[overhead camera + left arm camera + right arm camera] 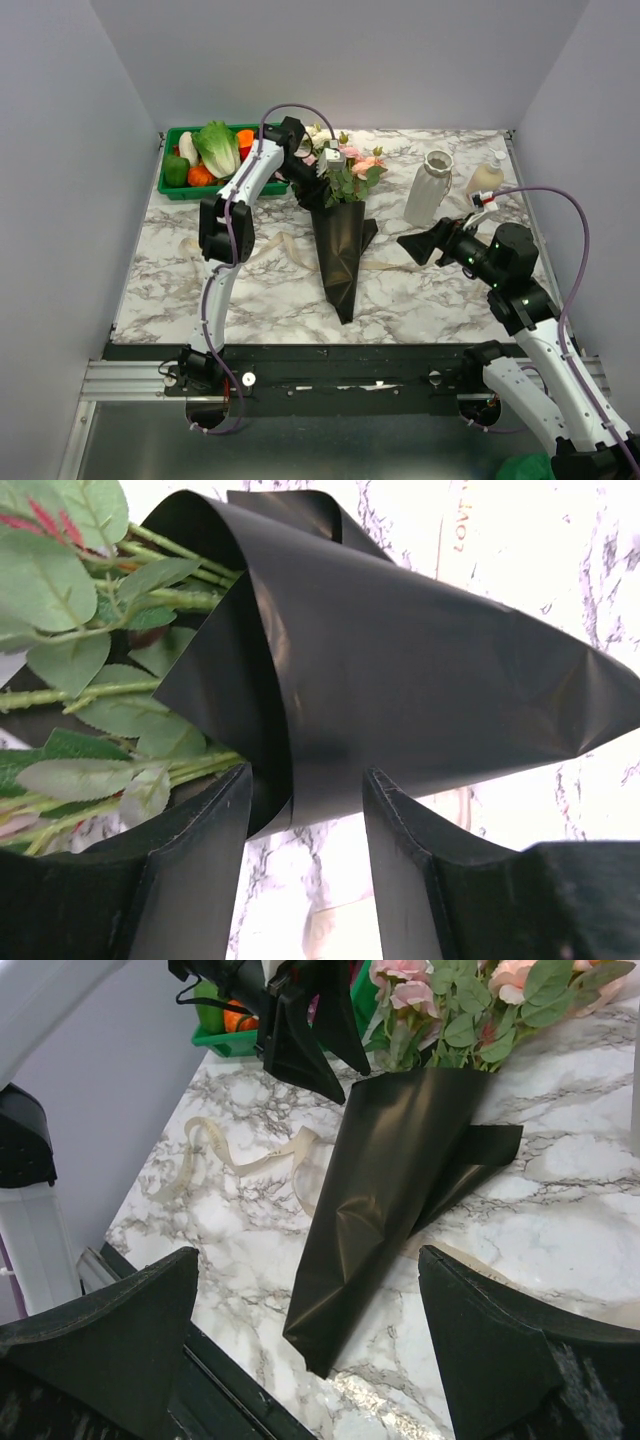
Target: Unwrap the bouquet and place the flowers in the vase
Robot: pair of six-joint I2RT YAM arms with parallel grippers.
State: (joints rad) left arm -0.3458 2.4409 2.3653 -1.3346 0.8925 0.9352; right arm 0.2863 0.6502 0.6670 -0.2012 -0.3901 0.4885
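Right pincer (410, 245) sits nearest, high over the right side of the tabletop (200, 290). Its fingers stand wide apart with nothing between them, and they point left toward the bouquet (345, 245). The right wrist view shows the cone framed in the gap between the two fingers, well short of both. The bouquet lies flat at mid-table, with its pointed tip toward the near edge and its mouth toward the far side. The dark paper (390, 1160) is wrapped as a cone around the stems, and one loose flap sticks out on its right side. A cream ribbon (235, 1160) lies slack on the marble left of the cone, not around it; a further strip shows on the cone's right. Left pincer (305, 780) reaches in at the cone's mouth from the far left. Its fingers are apart, and the rolled paper edge dips into the gap between them. The paper is not pinched; I cannot tell whether it touches either finger. Green stems and leaves run out of the cone just beside that pincer. The flowers (350, 160), pink, peach and cream, fan out past the mouth and rest on the tabletop. The vase (428, 187) stands upright to the right of the blooms, apart from them and holding no flowers. A small capped bottle (485, 180) stands upright just right of the vase. A green crate (190, 191) of toy vegetables sits in the far-left corner.
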